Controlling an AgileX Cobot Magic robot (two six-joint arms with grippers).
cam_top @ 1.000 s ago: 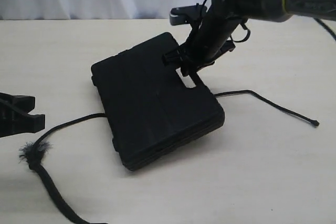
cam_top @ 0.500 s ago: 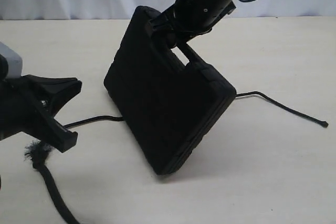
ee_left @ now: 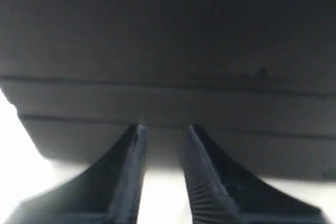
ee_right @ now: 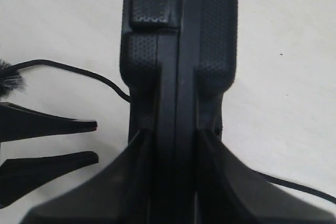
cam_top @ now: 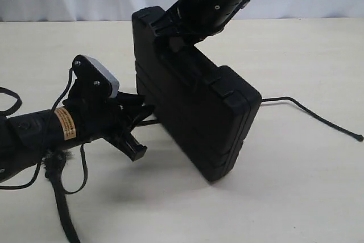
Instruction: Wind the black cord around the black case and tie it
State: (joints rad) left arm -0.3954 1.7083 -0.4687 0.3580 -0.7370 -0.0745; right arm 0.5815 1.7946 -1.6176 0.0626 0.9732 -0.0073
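Black case [cam_top: 193,101] stands on edge mid-surface, pinched by right tool, left tool spread beside it.

Right tool [cam_top: 181,22] is clamped on the case's upper end, the one toward the far edge; wrist view shows both fingers pressed on the case's handle. The case's low corner is down at the surface [cam_top: 296,186]. Left tool [cam_top: 142,131] is spread, tips just short of the case's left face, nothing between them. Black cord [cam_top: 318,115] runs out from behind the case toward the right edge; on the other side, the fuzzy tuft and the thick end trail to the near-left corner.
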